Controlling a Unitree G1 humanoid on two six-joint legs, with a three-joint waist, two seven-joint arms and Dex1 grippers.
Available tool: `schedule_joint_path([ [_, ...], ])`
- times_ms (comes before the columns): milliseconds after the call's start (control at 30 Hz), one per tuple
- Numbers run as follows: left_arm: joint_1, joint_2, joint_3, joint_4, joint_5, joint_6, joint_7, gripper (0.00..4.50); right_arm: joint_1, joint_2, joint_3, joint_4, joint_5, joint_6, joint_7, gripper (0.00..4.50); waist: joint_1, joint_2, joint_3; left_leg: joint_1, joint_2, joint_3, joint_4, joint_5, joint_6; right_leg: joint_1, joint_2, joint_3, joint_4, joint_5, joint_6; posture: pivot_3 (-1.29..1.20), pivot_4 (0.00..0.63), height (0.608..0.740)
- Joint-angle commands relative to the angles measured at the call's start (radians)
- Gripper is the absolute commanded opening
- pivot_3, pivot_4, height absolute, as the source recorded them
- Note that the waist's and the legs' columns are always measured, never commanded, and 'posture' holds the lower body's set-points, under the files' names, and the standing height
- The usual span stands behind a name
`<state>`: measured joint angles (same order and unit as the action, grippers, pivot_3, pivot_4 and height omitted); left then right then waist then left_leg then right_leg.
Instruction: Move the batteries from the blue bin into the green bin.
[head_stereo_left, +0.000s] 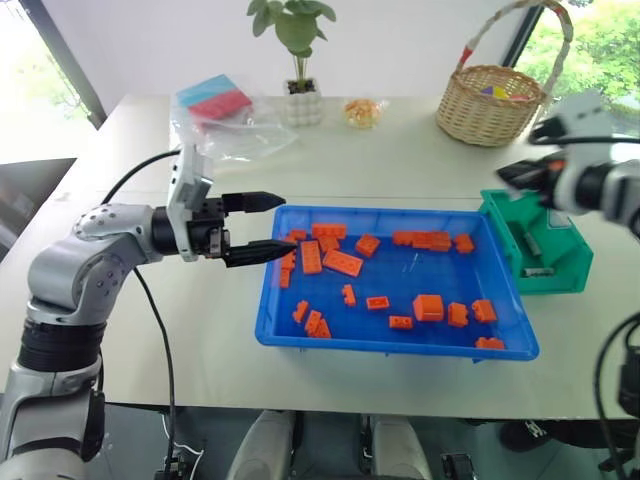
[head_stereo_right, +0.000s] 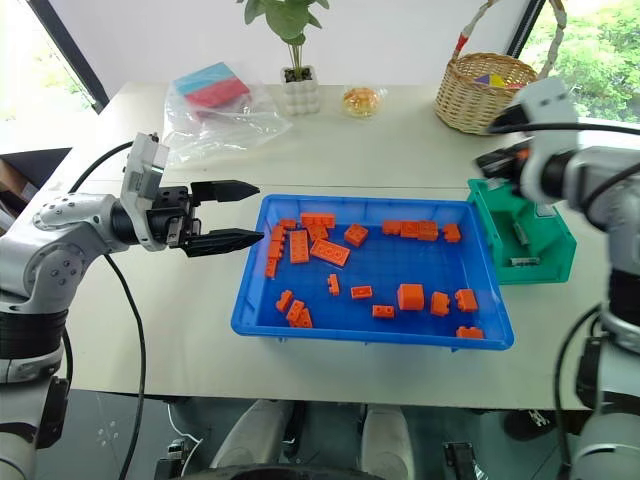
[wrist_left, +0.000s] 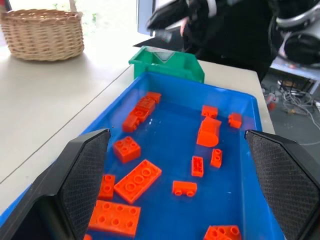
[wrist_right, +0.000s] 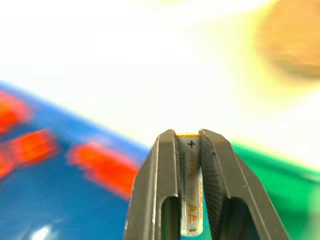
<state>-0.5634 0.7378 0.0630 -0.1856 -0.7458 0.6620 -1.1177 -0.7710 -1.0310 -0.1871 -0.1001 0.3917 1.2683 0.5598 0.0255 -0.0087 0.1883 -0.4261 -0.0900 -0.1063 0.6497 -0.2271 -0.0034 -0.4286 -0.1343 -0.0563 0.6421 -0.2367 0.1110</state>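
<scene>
Pinched between the fingers of the right gripper (wrist_right: 189, 150) is an AA battery (wrist_right: 190, 200), carried above the green bin (head_stereo_left: 545, 240). Next it must lower and release there. Left gripper (head_stereo_left: 262, 227) hangs spread beside the blue bin (head_stereo_left: 300, 340).

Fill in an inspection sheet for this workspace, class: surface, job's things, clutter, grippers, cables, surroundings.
Surface: white table.
Job's things: blue bin holds orange bricks; no battery seems to lie among them. Green bin touches its right end, with batteries inside.
Clutter: wicker basket, potted plant, plastic bag, small dish.
Grippers: left gripper open, level, at the blue bin's left end; right gripper shut on an AA battery, above the green bin.
Cables: black cable at the left arm.
Surroundings: windows, greenery outside.
</scene>
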Motion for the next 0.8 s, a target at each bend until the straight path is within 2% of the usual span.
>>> schedule_joint_path([
  [33, -0.026, 0.005, 0.014, 0.002, 0.005, -0.020, -0.016, 4.50, 0.053, -0.074, -0.003, 0.082, -0.051, -0.110, 0.041, 0.24, -0.004, 0.000, 0.000, 0.000, 0.000, 0.001, 0.000, 0.000, 0.001, 0.000, 0.000, 0.000, -0.001, 0.000, 0.000, 0.00, 0.150, 0.702],
  [333, -0.045, -0.003, 0.009, 0.017, 0.020, -0.024, -0.032, 4.50, 0.144, 0.014, -0.034, 0.150, -0.048, -0.192, 0.034, 0.24, -0.044, 0.001, 0.001, 0.003, 0.001, 0.003, 0.000, 0.000, 0.001, 0.000, 0.000, 0.003, 0.003, 0.000, 0.000, 0.00, 0.150, 0.702],
  [467, -0.047, 0.001, 0.012, 0.018, 0.023, -0.026, -0.038, 4.50, 0.159, 0.030, -0.041, 0.153, -0.065, -0.224, 0.013, 1.95, -0.038, 0.001, 0.001, 0.002, 0.001, 0.003, 0.001, 0.000, 0.001, 0.000, 0.000, 0.003, 0.004, 0.000, 0.000, 0.00, 0.150, 0.702],
  [567, -0.038, 0.004, 0.016, 0.007, 0.021, -0.022, -0.037, 4.50, 0.165, 0.008, -0.055, 0.139, -0.047, -0.238, 0.049, 3.40, -0.036, 0.001, 0.001, 0.002, 0.001, 0.003, 0.001, 0.000, 0.001, 0.000, 0.000, 0.003, 0.004, 0.000, 0.000, 0.00, 0.150, 0.702],
  [700, -0.019, 0.013, 0.027, -0.005, 0.017, -0.019, -0.037, 4.50, 0.226, -0.043, -0.132, 0.064, 0.025, -0.291, 0.189, 3.40, -0.036, 0.002, 0.001, 0.002, 0.001, 0.003, 0.001, 0.000, 0.001, 0.000, 0.000, 0.003, 0.004, 0.000, 0.000, 0.00, 0.150, 0.702],
  [800, -0.001, 0.033, 0.048, -0.006, 0.009, -0.011, -0.040, 4.50, 0.395, -0.096, -0.247, -0.030, 0.087, -0.354, 0.366, 3.40, -0.035, 0.001, 0.001, 0.002, 0.001, 0.002, 0.000, -0.001, 0.001, 0.000, 0.000, 0.002, 0.003, 0.000, 0.000, 0.00, 0.150, 0.702],
])
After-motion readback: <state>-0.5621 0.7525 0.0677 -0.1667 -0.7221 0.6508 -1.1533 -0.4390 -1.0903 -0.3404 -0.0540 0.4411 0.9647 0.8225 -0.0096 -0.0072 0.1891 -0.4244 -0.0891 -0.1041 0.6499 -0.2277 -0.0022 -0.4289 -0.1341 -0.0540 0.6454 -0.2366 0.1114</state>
